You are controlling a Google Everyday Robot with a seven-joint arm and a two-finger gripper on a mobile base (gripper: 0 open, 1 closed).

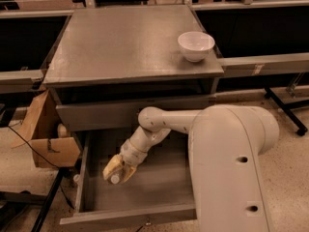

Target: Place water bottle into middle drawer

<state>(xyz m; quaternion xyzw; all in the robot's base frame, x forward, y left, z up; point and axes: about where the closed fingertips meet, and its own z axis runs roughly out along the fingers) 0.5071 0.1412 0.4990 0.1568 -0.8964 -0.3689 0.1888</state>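
Note:
My gripper [117, 172] reaches down into the open middle drawer [149, 192], low over the left part of its grey floor. Its yellowish fingers [110, 166] are shut on the water bottle [115, 178]; only the bottle's white cap end shows between them, the rest is hidden by the fingers. The drawer is pulled well out from the grey cabinet, with its front wall [126, 217] near the lower frame edge. My white arm [227, 153] fills the right part of the view and hides the drawer's right side.
A white bowl [196, 45] stands on the cabinet top [125, 42] at the right. A closed drawer front [106, 115] sits above the open drawer. A cardboard box [48, 139] and cables lie on the floor to the left. Dark shelving stands behind.

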